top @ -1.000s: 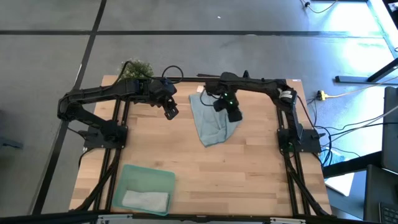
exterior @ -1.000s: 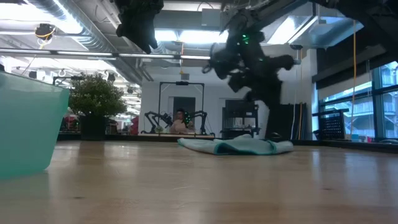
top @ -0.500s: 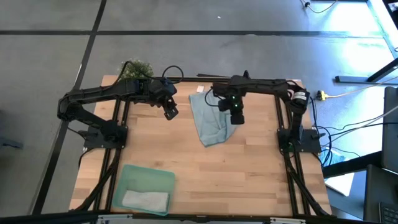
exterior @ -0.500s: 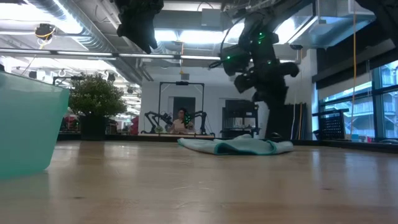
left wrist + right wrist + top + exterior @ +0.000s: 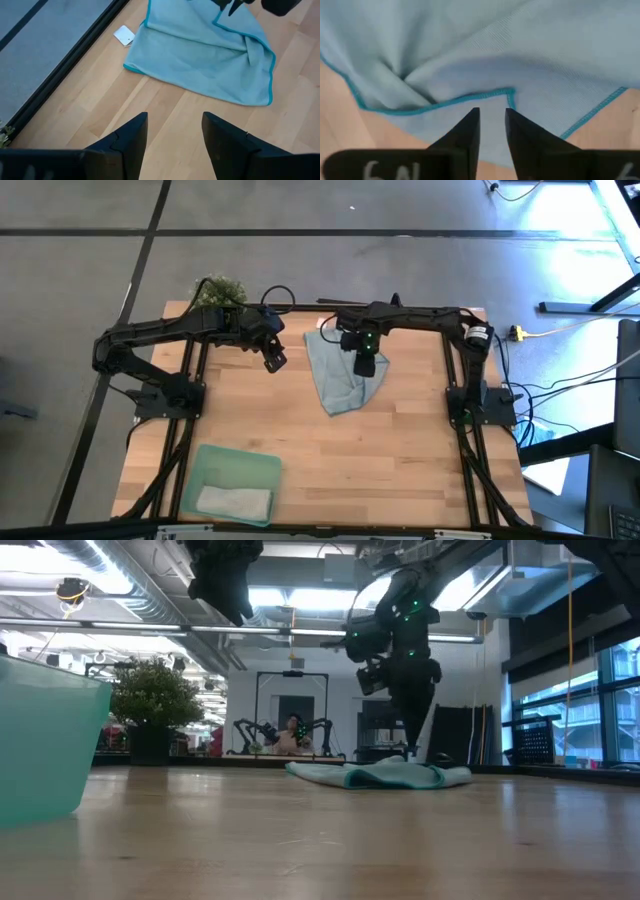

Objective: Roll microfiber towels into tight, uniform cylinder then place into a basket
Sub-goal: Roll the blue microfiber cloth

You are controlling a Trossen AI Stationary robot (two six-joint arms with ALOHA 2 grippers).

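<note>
Light blue towel (image 5: pixel 340 375) rumpled, partly hidden under right gripper (image 5: pixel 366 366), fingers narrowly parted; left gripper (image 5: pixel 277 362) spread.

Readable text: almost none.
Only partial pale characters on the right gripper (image 5: pixel 492 131) body in its wrist view, roughly "6A"; not clearly legible.

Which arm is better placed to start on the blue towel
The right. Its hand hangs directly over the crumpled light blue towel, fingers narrowly apart above a hem corner, while the left hand hovers over bare table beside it.
</note>
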